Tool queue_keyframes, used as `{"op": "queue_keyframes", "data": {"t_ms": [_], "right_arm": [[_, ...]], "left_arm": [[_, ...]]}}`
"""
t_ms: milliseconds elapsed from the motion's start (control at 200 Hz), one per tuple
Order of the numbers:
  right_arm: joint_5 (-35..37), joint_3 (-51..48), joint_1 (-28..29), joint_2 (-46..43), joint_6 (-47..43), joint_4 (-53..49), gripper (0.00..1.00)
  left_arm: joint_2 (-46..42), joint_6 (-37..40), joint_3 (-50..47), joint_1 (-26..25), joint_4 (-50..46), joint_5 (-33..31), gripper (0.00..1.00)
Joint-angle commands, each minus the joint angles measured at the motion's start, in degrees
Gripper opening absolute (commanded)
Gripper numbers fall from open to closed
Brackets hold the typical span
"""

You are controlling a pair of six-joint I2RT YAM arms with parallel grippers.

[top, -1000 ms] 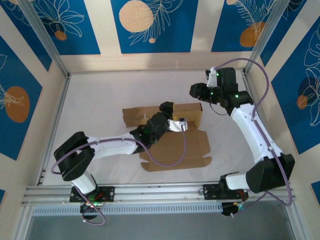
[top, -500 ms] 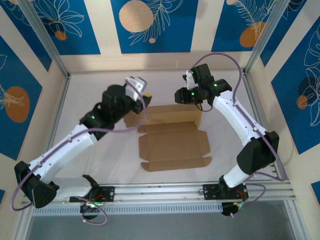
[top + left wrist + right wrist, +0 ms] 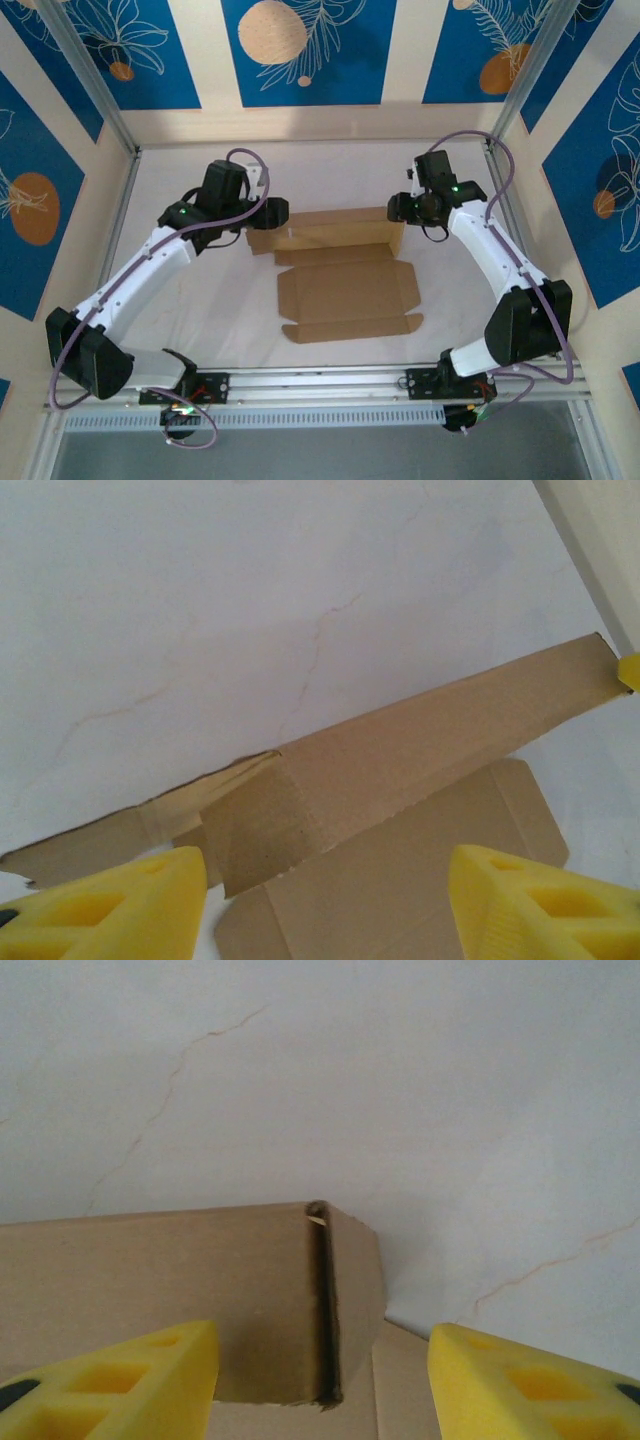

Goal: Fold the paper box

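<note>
The paper box [image 3: 345,270] sits mid-way across the white table [image 3: 200,300], half done. Its back wall is folded upright, and the base panel and flaps lie flat on the near side. The left gripper [image 3: 278,212] is at the box's far-left corner, yellow fingers [image 3: 110,900] spread, pinching nothing. The right gripper [image 3: 400,208] is at the far-right corner, also spread and facing that upright edge, not pinching it.

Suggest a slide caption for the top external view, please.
Left gripper and right gripper poised at opposite ends of the partly folded paper box on the white table.
</note>
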Motion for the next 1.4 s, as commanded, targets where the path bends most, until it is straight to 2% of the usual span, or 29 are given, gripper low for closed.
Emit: {"op": "queue_keyframes", "data": {"t_ms": [0,185,430,695,835,1116,1261,1396], "right_arm": [[-7.20,-1.94,-0.48,-1.07,1.17,3.99,0.59],[-8.90,-4.35,-0.55,-1.04,2.56,4.75,0.57],[-10.64,-7.69,-1.54,-2.15,4.32,6.61,0.53],[-11.18,-6.93,-1.40,-1.58,4.95,6.41,0.51],[-11.31,-6.66,-1.25,-1.52,5.02,6.39,0.51],[-12.30,-6.82,-0.47,-1.09,5.49,6.46,0.50],[-12.58,-6.99,-0.26,-1.14,5.93,6.70,0.49],[-13.25,-7.16,-0.22,-1.14,6.35,6.91,0.48]], "left_arm": [[0.34,-2.24,-1.62,0.89,-0.01,3.87,0.65],[1.27,-3.81,-3.06,1.80,0.86,6.18,0.66],[3.50,-5.44,-3.52,2.14,-0.66,6.14,0.66],[5.25,-7.33,-5.32,2.23,1.37,9.16,0.57],[7.05,-8.87,-5.99,2.79,3.05,10.52,0.56],[8.85,-17.47,-10.62,3.77,16.38,18.13,0.54],[8.17,-21.96,-14.08,4.88,23.30,20.20,0.48],[7.45,-27.83,-18.94,6.67,32.76,21.96,0.38]]}}
